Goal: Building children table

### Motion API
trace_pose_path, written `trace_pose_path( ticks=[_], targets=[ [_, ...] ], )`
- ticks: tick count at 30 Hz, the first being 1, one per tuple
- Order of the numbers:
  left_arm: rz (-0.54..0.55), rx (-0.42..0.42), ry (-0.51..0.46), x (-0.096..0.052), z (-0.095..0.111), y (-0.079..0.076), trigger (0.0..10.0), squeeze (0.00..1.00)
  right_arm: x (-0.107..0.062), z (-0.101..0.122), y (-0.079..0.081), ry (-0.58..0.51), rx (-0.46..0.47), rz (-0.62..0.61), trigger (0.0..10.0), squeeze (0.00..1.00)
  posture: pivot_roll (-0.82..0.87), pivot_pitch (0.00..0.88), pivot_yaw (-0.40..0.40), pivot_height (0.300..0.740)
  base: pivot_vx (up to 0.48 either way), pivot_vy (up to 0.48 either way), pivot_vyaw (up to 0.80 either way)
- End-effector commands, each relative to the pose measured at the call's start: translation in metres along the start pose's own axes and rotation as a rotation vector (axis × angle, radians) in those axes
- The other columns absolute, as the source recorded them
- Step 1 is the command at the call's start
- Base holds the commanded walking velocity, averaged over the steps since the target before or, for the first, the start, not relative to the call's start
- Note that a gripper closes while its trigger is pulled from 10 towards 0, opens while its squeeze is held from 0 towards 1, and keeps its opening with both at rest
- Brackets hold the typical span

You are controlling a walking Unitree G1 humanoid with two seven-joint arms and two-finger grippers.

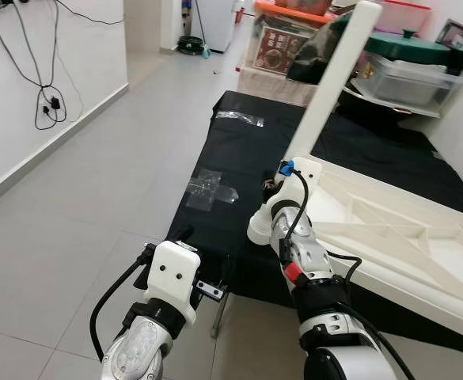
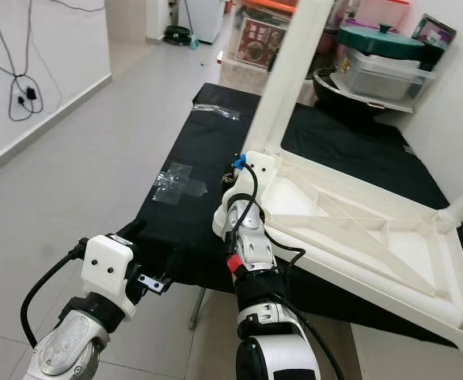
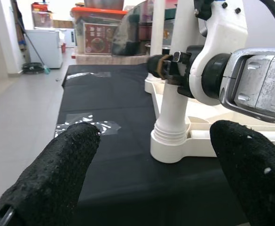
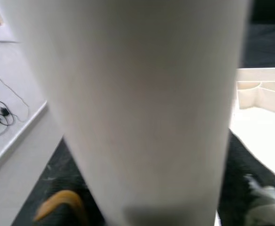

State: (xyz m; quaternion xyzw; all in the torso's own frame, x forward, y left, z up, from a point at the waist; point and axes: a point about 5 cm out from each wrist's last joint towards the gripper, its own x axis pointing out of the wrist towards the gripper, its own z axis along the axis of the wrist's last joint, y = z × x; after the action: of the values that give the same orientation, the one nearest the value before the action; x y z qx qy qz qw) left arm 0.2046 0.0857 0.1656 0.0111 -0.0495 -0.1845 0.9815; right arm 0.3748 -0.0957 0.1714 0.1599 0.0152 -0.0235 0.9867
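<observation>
Upper left of the head view: white wall with black cables (image 1: 47, 103) hanging down it, grey tiled floor (image 1: 96, 198) below.

Lower left: left gripper (image 3: 151, 179) held low at the near edge of the counter (image 1: 239, 158), a long surface under a black cloth. Its two black fingers (image 3: 57, 174) are spread wide apart with nothing between them. In the left wrist view they point toward the base of the table leg.

Centre: patches of clear tape (image 1: 211, 190) stuck to the black cloth.

Centre right: white plastic tabletop (image 2: 358, 229) lies upside down on the counter, ribs facing up. One white table leg (image 2: 290, 71) stands upright in the near left corner socket. Right gripper (image 3: 168, 66) sits at the lower part of that leg, close above the socket; the right wrist view has the leg pressed up against the lens. Cannot tell whether its fingers are clamped on the leg or merely around it.

Upper right: plastic storage boxes (image 1: 409, 75) with a green pot lid on top, and a red printed carton (image 1: 282, 47), beyond the counter's far end.
</observation>
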Motion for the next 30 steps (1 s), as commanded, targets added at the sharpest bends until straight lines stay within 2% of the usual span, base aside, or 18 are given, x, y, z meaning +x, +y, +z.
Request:
trace_pose_path(
  ticks=[1,2,4,8,10,11,12,14,15,16,17,18,19,23,24,27,28,30],
  targets=[
    [-0.006,0.007,0.0,0.0,-0.001,-0.002,10.0,0.0,-0.008,-0.003,0.029,-0.029,0.052,0.118,10.0,0.0,0.11,0.02,-0.172,0.74,0.0,0.0,0.0],
    [-0.006,0.007,0.0,0.0,-0.001,-0.002,10.0,0.0,-0.008,-0.003,0.029,-0.029,0.052,0.118,10.0,0.0,0.11,0.02,-0.172,0.74,0.0,0.0,0.0],
    [-0.008,0.003,0.003,0.001,-0.001,-0.002,10.0,0.0,-0.009,0.006,0.023,-0.097,-0.037,0.152,10.0,0.0,0.11,0.019,-0.171,0.74,0.0,0.0,0.0],
    [-0.01,0.003,0.004,0.001,-0.001,-0.002,10.0,0.0,-0.009,0.01,0.016,-0.122,-0.059,0.22,10.0,0.0,0.11,0.017,-0.168,0.74,0.0,0.0,0.0],
    [-0.011,0.005,0.003,0.001,-0.001,-0.002,10.0,0.0,-0.005,0.017,0.012,-0.132,-0.025,0.365,10.0,0.0,0.11,0.017,-0.169,0.74,0.0,0.0,0.0],
    [-0.011,0.005,0.003,0.001,-0.001,-0.002,10.0,0.0,-0.005,0.017,0.012,-0.132,-0.025,0.365,10.0,0.0,0.11,0.017,-0.169,0.74,0.0,0.0,0.0],
    [-0.01,0.005,0.003,0.001,-0.002,-0.002,10.0,0.0,-0.004,0.02,0.01,-0.134,-0.009,0.416,10.0,0.0,0.11,0.018,-0.169,0.74,0.0,0.0,0.0],
    [-0.007,0.007,0.001,0.002,-0.001,-0.001,10.0,0.0,0.003,0.03,0.009,-0.106,-0.014,0.575,10.0,0.0,0.11,0.018,-0.172,0.74,0.0,0.0,0.0],
    [-0.007,0.007,0.001,0.002,-0.001,-0.001,10.0,0.0,0.003,0.03,0.009,-0.106,-0.014,0.575,10.0,0.0,0.11,0.018,-0.172,0.74,0.0,0.0,0.0],
    [-0.006,0.007,0.0,0.002,-0.001,-0.001,10.0,0.0,0.005,0.036,0.009,-0.091,-0.035,0.662,10.0,0.0,0.11,0.018,-0.172,0.74,0.0,0.0,0.0],
    [-0.006,0.007,0.0,0.002,-0.001,-0.001,10.0,0.0,0.005,0.036,0.009,-0.091,-0.035,0.662,10.0,0.0,0.11,0.018,-0.172,0.74,0.0,0.0,0.0],
    [-0.006,0.007,0.0,0.003,-0.001,-0.001,10.0,0.0,0.007,0.039,0.01,-0.047,-0.058,0.758,10.0,0.0,0.11,0.02,-0.173,0.74,0.0,0.0,0.0],
    [-0.006,0.007,0.0,0.003,-0.001,-0.001,10.0,0.0,0.007,0.039,0.01,-0.047,-0.058,0.758,10.0,0.0,0.11,0.02,-0.173,0.74,0.0,0.0,0.0],
    [-0.008,0.006,-0.001,0.002,0.0,-0.002,10.0,0.0,-0.003,0.029,0.018,0.182,-0.148,1.161,10.0,0.0,0.11,0.024,-0.18,0.74,0.0,0.0,0.0],
    [-0.008,0.006,-0.001,0.002,0.0,-0.002,10.0,0.0,-0.003,0.029,0.018,0.182,-0.148,1.161,10.0,0.0,0.11,0.024,-0.18,0.74,0.0,0.0,0.0],
    [-0.004,0.009,-0.001,0.002,0.0,-0.002,10.0,0.0,-0.007,0.018,0.025,0.263,-0.262,1.286,10.0,0.0,0.12,0.029,-0.184,0.74,0.0,0.0,0.0],
    [-0.004,0.009,-0.001,0.002,0.0,-0.002,10.0,0.0,-0.007,0.018,0.025,0.263,-0.262,1.286,10.0,0.0,0.12,0.029,-0.184,0.74,0.0,0.0,0.0],
    [0.0,0.011,-0.002,0.001,0.0,-0.001,10.0,0.0,-0.006,0.015,0.03,0.267,-0.323,1.305,10.0,0.0,0.12,0.029,-0.184,0.74,0.0,0.0,0.0]
  ],
)
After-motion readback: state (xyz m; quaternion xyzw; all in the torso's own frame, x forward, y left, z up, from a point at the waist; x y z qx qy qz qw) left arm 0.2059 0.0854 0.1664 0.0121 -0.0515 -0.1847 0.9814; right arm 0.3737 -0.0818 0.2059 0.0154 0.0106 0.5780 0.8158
